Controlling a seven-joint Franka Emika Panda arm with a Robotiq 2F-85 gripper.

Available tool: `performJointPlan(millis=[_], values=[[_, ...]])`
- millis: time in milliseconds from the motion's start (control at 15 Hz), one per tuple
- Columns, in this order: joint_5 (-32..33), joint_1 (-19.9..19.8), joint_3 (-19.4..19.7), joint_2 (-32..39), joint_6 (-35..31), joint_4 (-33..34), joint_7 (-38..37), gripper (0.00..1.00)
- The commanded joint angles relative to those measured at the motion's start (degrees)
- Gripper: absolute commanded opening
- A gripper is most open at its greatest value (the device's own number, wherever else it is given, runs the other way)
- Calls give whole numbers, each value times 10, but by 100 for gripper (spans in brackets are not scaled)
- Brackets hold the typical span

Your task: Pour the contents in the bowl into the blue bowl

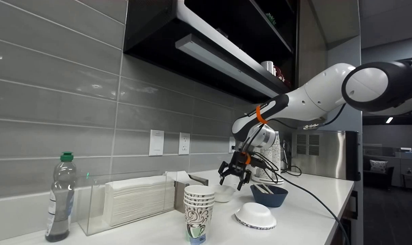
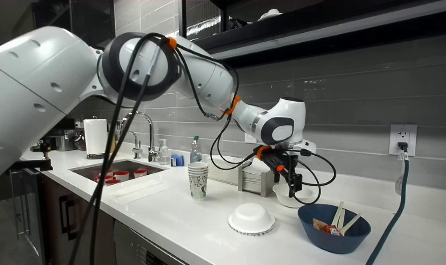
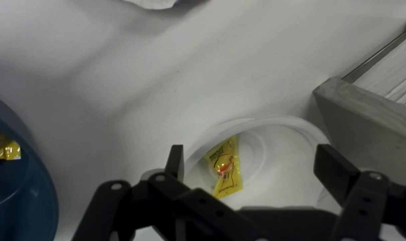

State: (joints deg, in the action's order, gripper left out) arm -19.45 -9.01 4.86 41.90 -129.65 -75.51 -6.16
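Bowl (image 3: 278,164) in plain cream-white, round and smooth with a thin rim, rests on the counter (image 2: 171,217) just beside the napkin holder (image 3: 367,140) and near the blue bowl (image 2: 329,243), which is dark with a plain edge. The gripper (image 3: 250,157) has its fingers spread wide, seen over opposite sides of the bowl; whether they touch it I cannot tell. Only the wrist view looks down inside, where a yellow packet (image 3: 225,170) with a red mark lies. That view catches just part of the blue bowl; in an exterior view, pale sticks (image 2: 337,213) lean in it beside a red packet (image 2: 332,230). Both exterior views add stacked paper cups (image 2: 198,182).
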Motion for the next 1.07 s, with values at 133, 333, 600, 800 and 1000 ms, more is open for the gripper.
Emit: performJointPlan(millis=[133,333,600,800,1000], values=[[19,-9,-1,65,30,86,-69,78],[26,-12,3,82,45,104,-87,51],[36,-13,5,86,47,112,-94,22],[46,-14,2,70,44,104,-72,2],[55,-30,-20,39,55,80,31,0]])
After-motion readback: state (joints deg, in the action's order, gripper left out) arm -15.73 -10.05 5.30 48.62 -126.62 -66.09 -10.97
